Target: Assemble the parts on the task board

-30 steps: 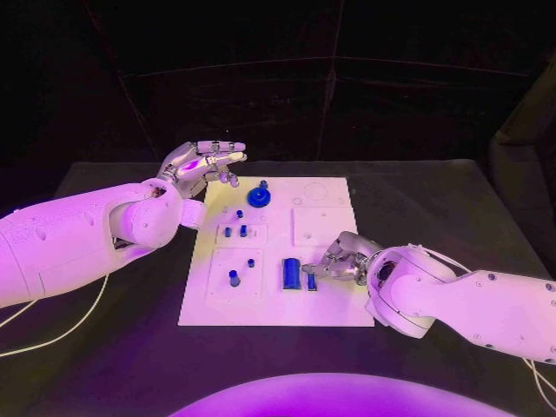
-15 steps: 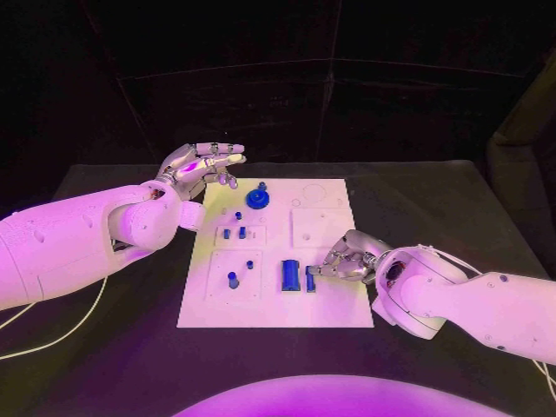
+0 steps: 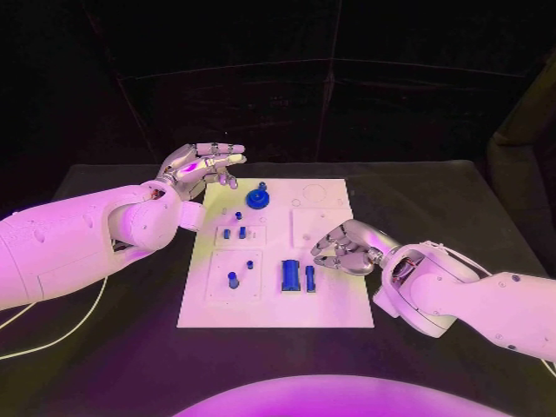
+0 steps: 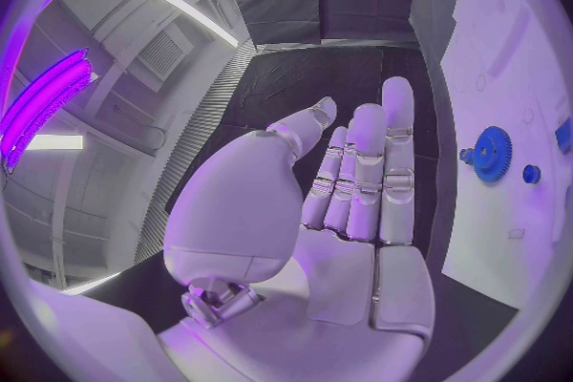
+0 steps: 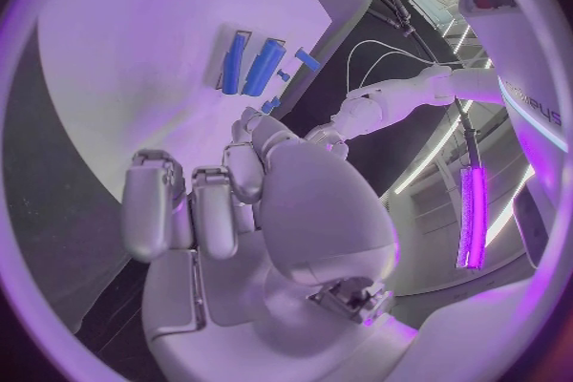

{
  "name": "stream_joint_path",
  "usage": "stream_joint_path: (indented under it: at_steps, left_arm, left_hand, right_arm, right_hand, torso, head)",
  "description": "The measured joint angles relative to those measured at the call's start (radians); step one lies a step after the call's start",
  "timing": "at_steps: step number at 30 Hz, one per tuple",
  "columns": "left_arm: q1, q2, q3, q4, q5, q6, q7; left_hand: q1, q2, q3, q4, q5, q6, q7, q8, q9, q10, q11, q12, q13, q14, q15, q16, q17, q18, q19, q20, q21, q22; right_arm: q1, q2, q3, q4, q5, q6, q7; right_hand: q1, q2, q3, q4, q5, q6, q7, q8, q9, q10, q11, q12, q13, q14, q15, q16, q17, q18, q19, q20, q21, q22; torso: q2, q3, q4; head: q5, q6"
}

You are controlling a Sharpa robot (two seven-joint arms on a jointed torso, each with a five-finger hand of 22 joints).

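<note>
lying in the middle of the black table [image 3: 453, 200], the white task board [image 3: 328, 304] is carrying several blue parts. a blue gear [image 3: 260, 198] is sitting toward the board's 12 o'clock end, with small blue pegs [image 3: 234, 232] just below it toward 6 o'clock. a wide blue block [image 3: 291, 274] and a narrow blue bar [image 3: 311, 277] are lying side by side, close together, nearer the 6 o'clock end, and another small blue peg [image 3: 234, 279] is standing at their 9 o'clock.

the left hand [image 3: 203, 167] is hovering off the board's 10 o'clock corner, apart from the gear; its wrist view is showing the fingers [image 4: 382, 162] stretched out straight and the palm bare, gripping nothing.

the right hand [image 3: 345, 248] is hanging over the board's 3 o'clock edge, just at 2 o'clock from the narrow bar and not touching it. its fingers [image 5: 197, 210] are curling inward, and its wrist view is showing nothing between them.
</note>
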Motion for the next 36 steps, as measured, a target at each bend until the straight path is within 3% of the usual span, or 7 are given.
stream_joint_path:
  at_steps: [5, 10, 15, 36]
  left_arm:
    - [0.0, 0.0, 0.0, 0.0, 0.0, 0.0, 0.0]
    - [0.0, 0.0, 0.0, 0.0, 0.0, 0.0, 0.0]
    - [0.0, 0.0, 0.0, 0.0, 0.0, 0.001, -0.001]
    - [0.0, 0.0, 0.0, -0.002, 0.0, 0.001, -0.001]
  left_hand:
    - [0.0, 0.0, 0.0, 0.0, 0.0, 0.0, 0.0, 0.0, 0.0, 0.0, 0.0, 0.0, 0.0, 0.0, 0.0, 0.0, 0.0, 0.0, 0.0, 0.0, 0.0, 0.0]
    - [0.0, 0.0, 0.0, 0.0, 0.0, -0.004, -0.004, 0.004, 0.0, 0.0, 0.0, 0.0, -0.001, -0.004, -0.004, 0.0, -0.002, 0.0, 0.0, 0.0, 0.0, 0.0]
    - [0.0, 0.0, 0.0, 0.0, 0.0, -0.004, -0.004, 0.004, 0.0, 0.0, 0.0, 0.0, -0.001, -0.004, -0.004, 0.0, -0.002, 0.0, 0.0, 0.0, 0.0, 0.0]
    - [0.0, 0.0, 0.0, 0.0, 0.0, -0.004, -0.004, 0.004, 0.0, 0.0, 0.0, 0.0, -0.001, -0.004, -0.004, 0.0, -0.002, 0.0, 0.0, 0.0, 0.0, 0.0]
  right_arm:
    - [0.0, 0.012, 0.0, -0.015, -0.05, 0.019, 0.021]
    - [0.0, 0.021, 0.0, -0.029, -0.087, 0.043, 0.019]
    - [-0.001, 0.029, 0.0, -0.039, -0.112, 0.069, 0.01]
    - [0.0, 0.043, 0.0, -0.056, -0.16, 0.156, -0.021]
  right_hand:
    - [-0.014, -0.014, 0.109, -0.034, 0.046, 0.0, 0.0, -0.006, -0.043, -0.002, 0.002, 0.0, -0.002, 0.0, 0.0, 0.0, 0.0, 0.0, 0.004, 0.004, 0.006, 0.004]
    - [-0.067, -0.062, 0.24, -0.062, 0.137, 0.004, 0.004, -0.006, -0.081, -0.005, 0.005, 0.004, 0.001, 0.004, 0.004, 0.0, 0.0, 0.0, 0.004, 0.004, 0.006, 0.005]
    - [-0.124, -0.081, 0.32, -0.078, 0.157, 0.018, 0.007, -0.006, -0.104, -0.005, 0.005, 0.012, 0.003, 0.0, 0.007, 0.0, 0.0, 0.0, 0.0, 0.007, 0.006, 0.005]
    - [-0.154, -0.086, 0.354, -0.083, 0.182, 0.05, 0.003, -0.006, -0.117, -0.005, 0.005, 0.012, 0.002, 0.0, 0.007, 0.004, 0.0, 0.0, 0.0, 0.007, 0.01, 0.005]
  torso:
    - [0.0, 0.0004, 0.0007]
    - [0.0, 0.0001, 0.002]
    - [0.0, 0.0, 0.002]
    - [0.0, -0.0005, 0.001]
  head:
    - [0.0, 0.0]
    - [-0.001, -0.002]
    - [0.0, -0.003]
    - [0.001, -0.009]
